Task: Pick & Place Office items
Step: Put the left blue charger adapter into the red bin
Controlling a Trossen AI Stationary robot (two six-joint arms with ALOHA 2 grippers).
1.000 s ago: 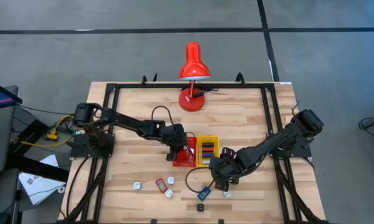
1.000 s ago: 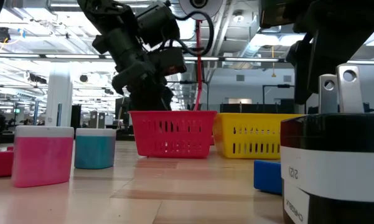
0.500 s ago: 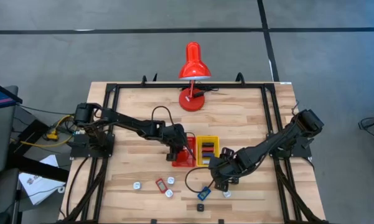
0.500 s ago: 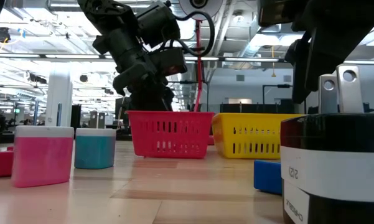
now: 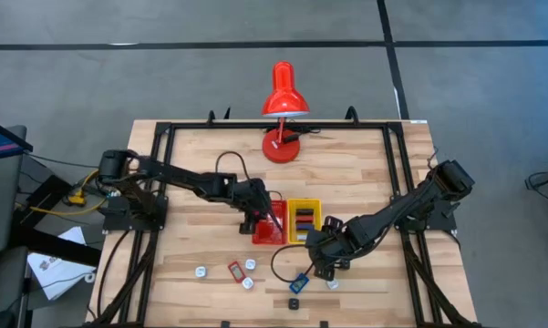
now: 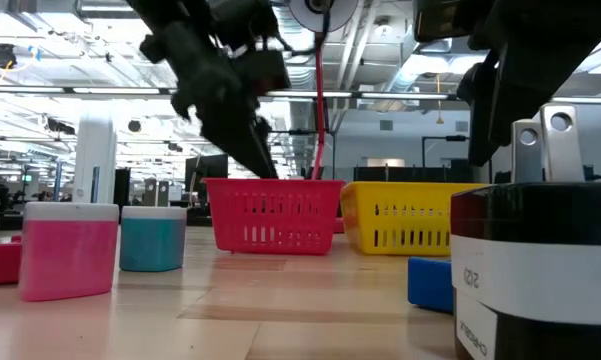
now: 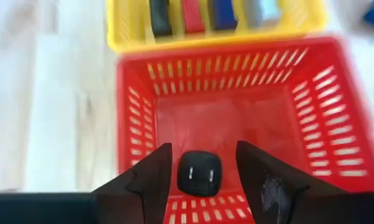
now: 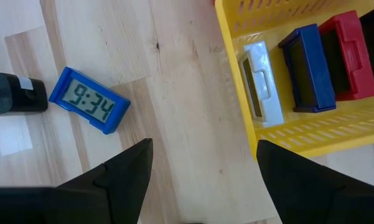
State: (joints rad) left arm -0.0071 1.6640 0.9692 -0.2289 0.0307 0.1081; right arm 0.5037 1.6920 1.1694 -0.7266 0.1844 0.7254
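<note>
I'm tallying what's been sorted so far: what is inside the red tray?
One small black knob-like piece lies on the floor of the red tray, seen between the open fingers of the left gripper. The near edge is covered by the gripper.

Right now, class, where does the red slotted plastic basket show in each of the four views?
High view: red slotted plastic basket at table centre, left of the yellow basket.
Low view: centre.
Left wrist view: fills the middle.
Right wrist view: not visible.
Shared landmark: the yellow basket beside it.
</note>
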